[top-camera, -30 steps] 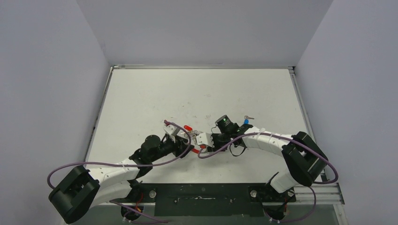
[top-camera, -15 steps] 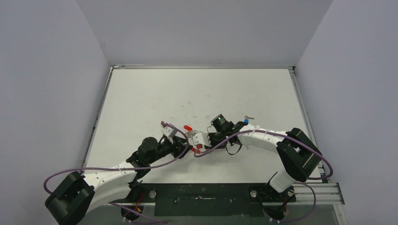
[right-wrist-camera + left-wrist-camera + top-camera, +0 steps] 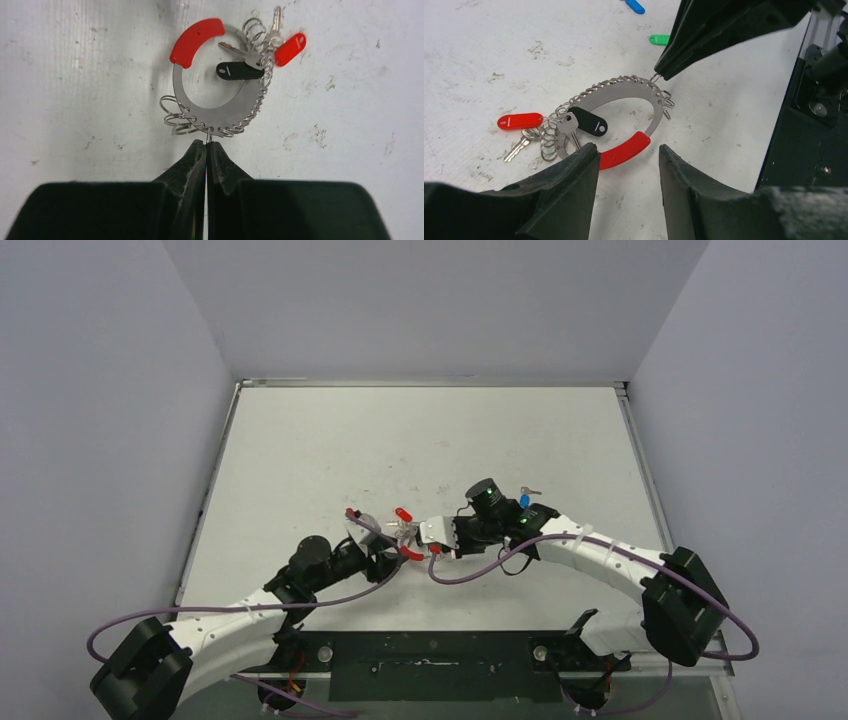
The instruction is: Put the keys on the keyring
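My right gripper (image 3: 206,145) pinches shut on a small ring of the keyring (image 3: 220,114), my left gripper (image 3: 628,151) stands open by its red section (image 3: 636,142), so I judge I'm steadying it; next, my left gripper taking hold of the keyring, the blue key (image 3: 636,6) and green key (image 3: 659,39) lying loose beyond on the table (image 3: 330,450), away from its edges.

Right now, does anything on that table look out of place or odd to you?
Yes: the keyring has many small rings set unevenly along its edge, bunched near the red-tagged key and splayed in loose loops where the right pincer pinches it. The blue key and green key lie apart from it.
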Controlling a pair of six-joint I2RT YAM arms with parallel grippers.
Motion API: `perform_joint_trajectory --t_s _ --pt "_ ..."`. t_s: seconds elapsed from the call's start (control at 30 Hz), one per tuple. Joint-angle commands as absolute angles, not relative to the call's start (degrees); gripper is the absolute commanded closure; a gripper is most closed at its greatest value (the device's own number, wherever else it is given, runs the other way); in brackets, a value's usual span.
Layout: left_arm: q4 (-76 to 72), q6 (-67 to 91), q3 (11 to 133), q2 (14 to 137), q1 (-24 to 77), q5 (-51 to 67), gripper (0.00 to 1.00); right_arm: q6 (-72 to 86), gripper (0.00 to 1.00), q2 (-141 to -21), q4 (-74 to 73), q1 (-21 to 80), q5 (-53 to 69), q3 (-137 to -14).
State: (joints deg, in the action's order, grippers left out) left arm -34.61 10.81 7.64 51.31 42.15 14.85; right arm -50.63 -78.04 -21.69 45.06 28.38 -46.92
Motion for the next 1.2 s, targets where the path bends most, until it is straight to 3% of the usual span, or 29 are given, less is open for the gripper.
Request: perform_joint_trajectory --t_s 0.0,0.33,0.67,0.87,1.17 --pt "-41.5 2.6 6.7 50.9 42.0 22.3 0.55 -46.9 1.00 -73.0 -18.2 45.3 34.9 -45.1" --pt "-46.8 -6.3 9.4 54.7 43.0 27.0 0.60 -42.3 1.00 -68.7 -14.2 45.4 41.6 -42.5" --pt "-56.2 -11.5 10.8 66.3 45.4 34.4 0.63 -27.8 1.00 -69.1 -1.9 46.0 46.4 -38.7" --pt "-60.5 -14.7 11.9 71.8 46.7 37.0 0.70 -27.7 1.00 -69.0 -1.7 46.5 46.3 -37.8" --pt "-56.5 -13.8 12.9 67.2 46.7 35.0 0.67 -29.4 1.00 -68.5 -4.2 46.5 45.9 -38.1"
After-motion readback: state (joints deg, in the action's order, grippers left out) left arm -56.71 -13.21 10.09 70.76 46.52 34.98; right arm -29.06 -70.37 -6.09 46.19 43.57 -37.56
